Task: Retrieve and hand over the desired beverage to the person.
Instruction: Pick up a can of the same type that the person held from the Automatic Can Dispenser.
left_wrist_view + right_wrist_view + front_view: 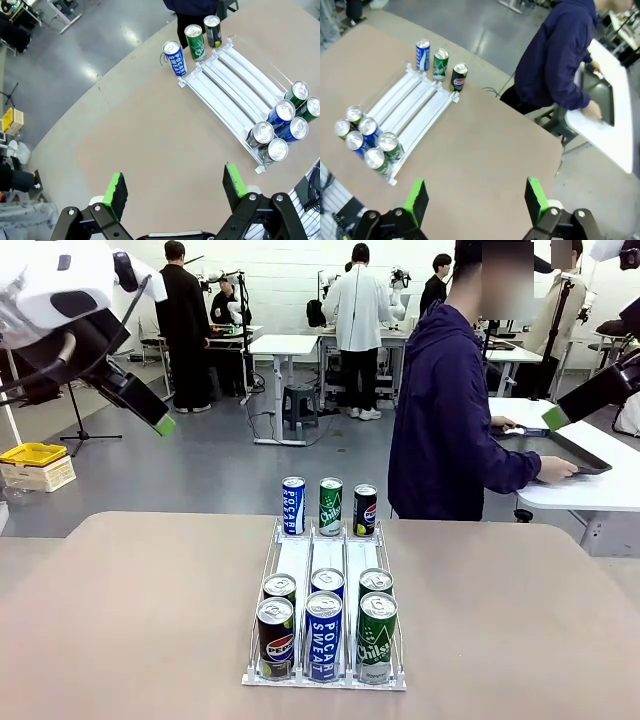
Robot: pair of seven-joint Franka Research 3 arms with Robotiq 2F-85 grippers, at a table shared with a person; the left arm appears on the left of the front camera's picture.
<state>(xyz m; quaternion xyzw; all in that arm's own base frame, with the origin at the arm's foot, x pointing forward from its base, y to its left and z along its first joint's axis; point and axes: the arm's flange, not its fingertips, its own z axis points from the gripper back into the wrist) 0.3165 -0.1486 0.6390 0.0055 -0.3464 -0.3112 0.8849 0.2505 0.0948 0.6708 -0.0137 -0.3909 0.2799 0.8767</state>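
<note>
Six cans at rack front; three cans behind; left gripper, right gripper spread.

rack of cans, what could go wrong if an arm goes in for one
The six cans at the rack's near end stand packed close; the left end effector closing on one could knock its neighbours.
The person is turned away toward a side table, so a handover may meet no ready hand.
The three loose cans near the table's far edge could tip.
</note>
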